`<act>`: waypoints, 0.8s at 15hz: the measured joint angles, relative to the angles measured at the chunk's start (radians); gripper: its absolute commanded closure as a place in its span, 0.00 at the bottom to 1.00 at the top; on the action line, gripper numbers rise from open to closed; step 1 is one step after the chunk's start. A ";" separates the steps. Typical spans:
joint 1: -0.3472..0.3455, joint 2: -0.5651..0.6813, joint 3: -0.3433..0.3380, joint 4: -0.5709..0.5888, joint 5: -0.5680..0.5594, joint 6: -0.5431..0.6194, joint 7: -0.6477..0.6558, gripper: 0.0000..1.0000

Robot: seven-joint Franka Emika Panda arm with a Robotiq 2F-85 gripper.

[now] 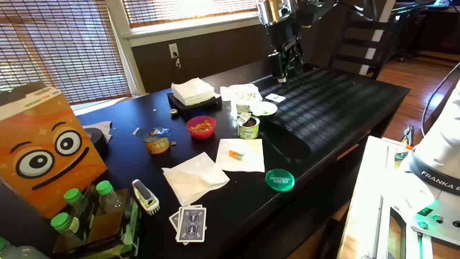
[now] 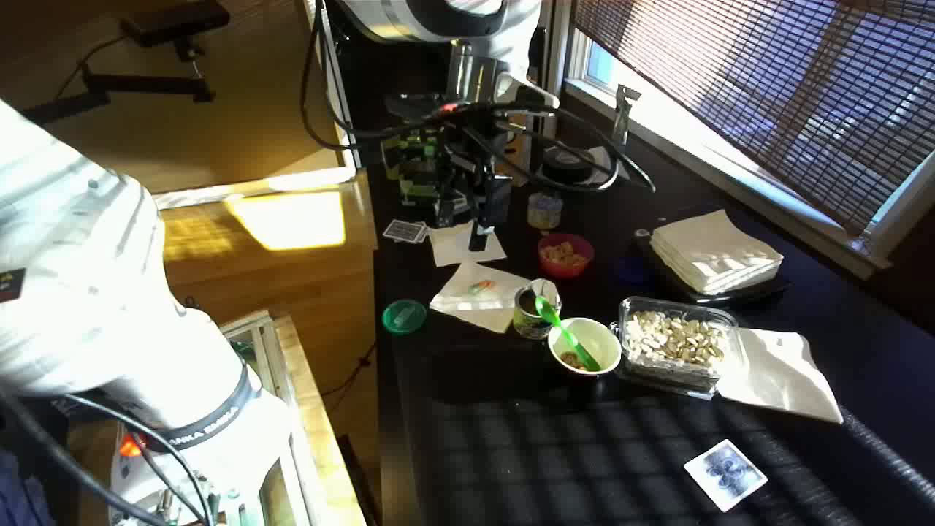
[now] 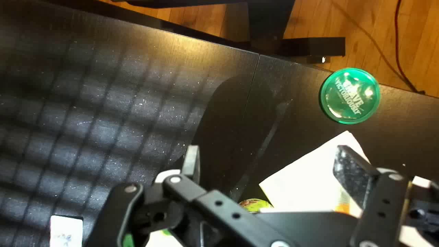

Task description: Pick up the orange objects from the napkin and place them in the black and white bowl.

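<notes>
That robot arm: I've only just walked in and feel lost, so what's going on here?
The robot's gripper hangs open over the table, holding nothing. It is meant to move the small orange pieces to the bowl that has a green spoon in it. In both exterior views the pieces lie on a napkin, not yet picked up.

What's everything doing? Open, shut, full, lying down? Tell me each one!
End effector: open, empty
Napkin: spread out
Orange pieces: lying on the napkin
Black and white bowl: upright, green spoon inside
Can: peeled open
Red bowl: holding snack pieces
Green lid: lying flat
Bottles: capped
Orange box: standing
Clear tub: holding pale pieces
</notes>
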 measured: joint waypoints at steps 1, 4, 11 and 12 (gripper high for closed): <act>0.000 0.000 0.000 0.000 0.000 0.000 0.000 0.00; 0.000 0.000 0.000 0.000 0.000 0.000 0.000 0.00; 0.045 0.029 0.026 -0.006 0.002 0.127 0.023 0.00; 0.059 0.046 0.041 -0.012 0.001 0.192 0.043 0.00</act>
